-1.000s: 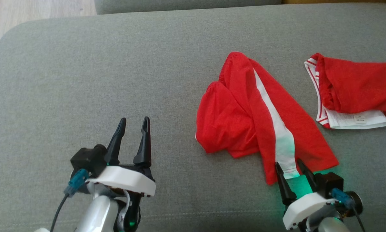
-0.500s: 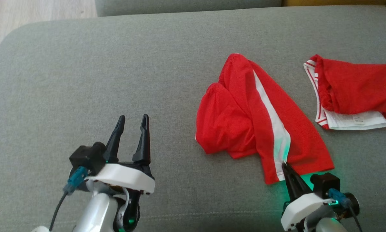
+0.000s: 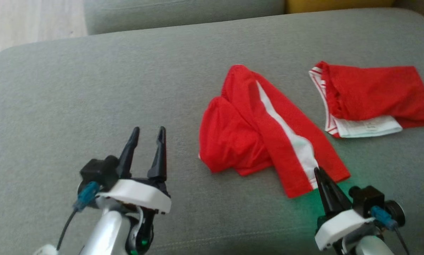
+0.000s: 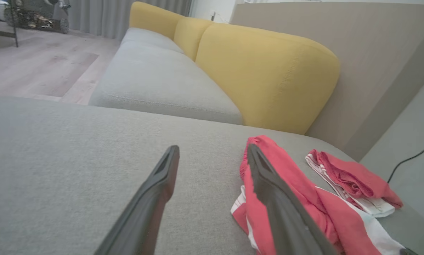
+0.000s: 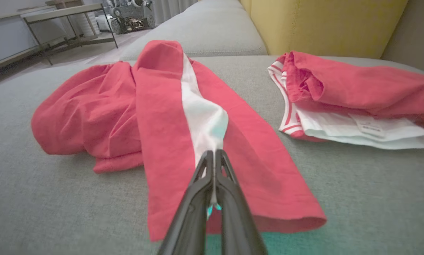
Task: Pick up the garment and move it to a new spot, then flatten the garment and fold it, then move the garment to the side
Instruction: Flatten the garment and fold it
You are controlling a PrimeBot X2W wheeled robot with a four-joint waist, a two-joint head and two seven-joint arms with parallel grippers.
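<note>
The right pincer (image 3: pixel 318 174) is pressed fully together, its two dark fingers nipping the near hem of the red garment (image 3: pixel 265 134) right where the white stripe (image 3: pixel 297 145) ends. In the right wrist view the cloth gathers to a small peak at the closed tips. From there the rest of the garment spreads away ahead of them over the grey sofa cushion (image 3: pixel 91 88), with a rumpled lobe off to this pincer's left. A green glow falls on the cushion just beside the grip. A second red piece (image 3: pixel 371 92) with white banding lies ahead and to the right of the same pincer, apart from the held garment. The left pincer (image 3: pixel 148 132) stands over bare cushion with its fingers spread wide and nothing between them. The garment lies to its right, near but not touching. In the left wrist view a yellow backrest (image 4: pixel 268 71) rises beyond those open fingers.
</note>
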